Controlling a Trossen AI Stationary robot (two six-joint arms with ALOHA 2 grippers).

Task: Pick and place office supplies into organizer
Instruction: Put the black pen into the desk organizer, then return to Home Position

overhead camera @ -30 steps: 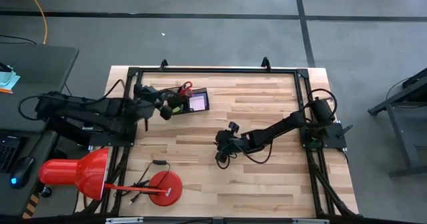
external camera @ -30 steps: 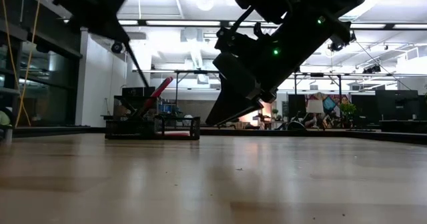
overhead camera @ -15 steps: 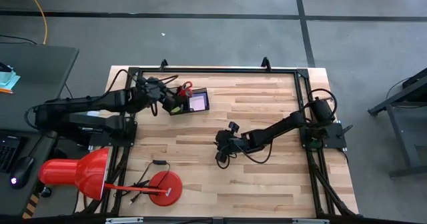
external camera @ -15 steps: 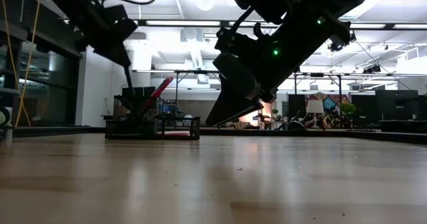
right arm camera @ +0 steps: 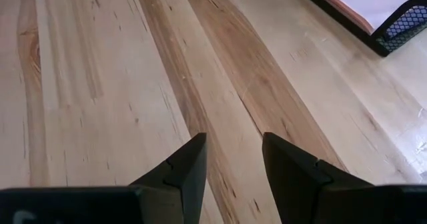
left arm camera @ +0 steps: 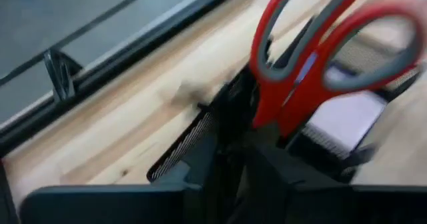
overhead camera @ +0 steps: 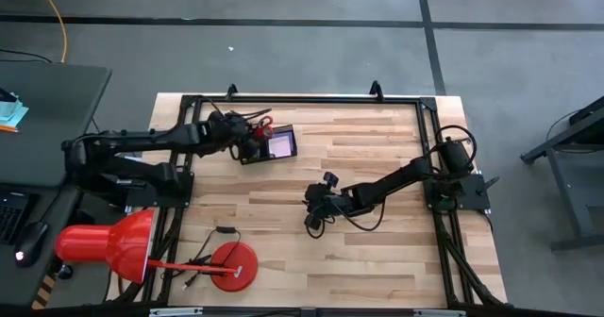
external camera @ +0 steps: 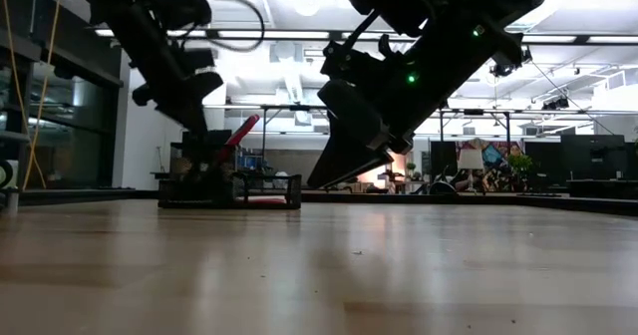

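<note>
The black mesh organizer [overhead camera: 279, 154] stands at the table's far left. Red-handled scissors [left arm camera: 313, 57] stand upright in its left compartment, handles up. A pale sticky-note pad [overhead camera: 281, 144] lies in the right compartment. My left gripper [overhead camera: 243, 140] hangs slanting over the left compartment, beside the scissors [external camera: 237, 134], shut on a slim black pen [left arm camera: 230, 127]. The pen's lower end reaches down into the organizer [external camera: 261, 190]. My right gripper [overhead camera: 314, 221] hovers open over bare wood mid-table, with nothing between its fingers [right arm camera: 187, 164]. My left gripper has the black pen [left arm camera: 231, 141] between its two fingers, slanting down from the table's left side. Blur and the dark fingers hide which part of the pen they are on. The pen points down into the compartment with the scissors.
A red desk lamp [overhead camera: 118, 246] with a round base [overhead camera: 234, 265] stands at the near left corner, a black cable [overhead camera: 223, 232] beside it. A black frame rail [overhead camera: 302, 98] runs along the far edge. The organizer's corner [right arm camera: 400, 31] shows in the right wrist view.
My left gripper has swung toward the table's far edge and the organizer and has sunk, tipping further down. The pen has gone with it from left of the organizer to over the scissors' compartment, where its lower end now dips in.
</note>
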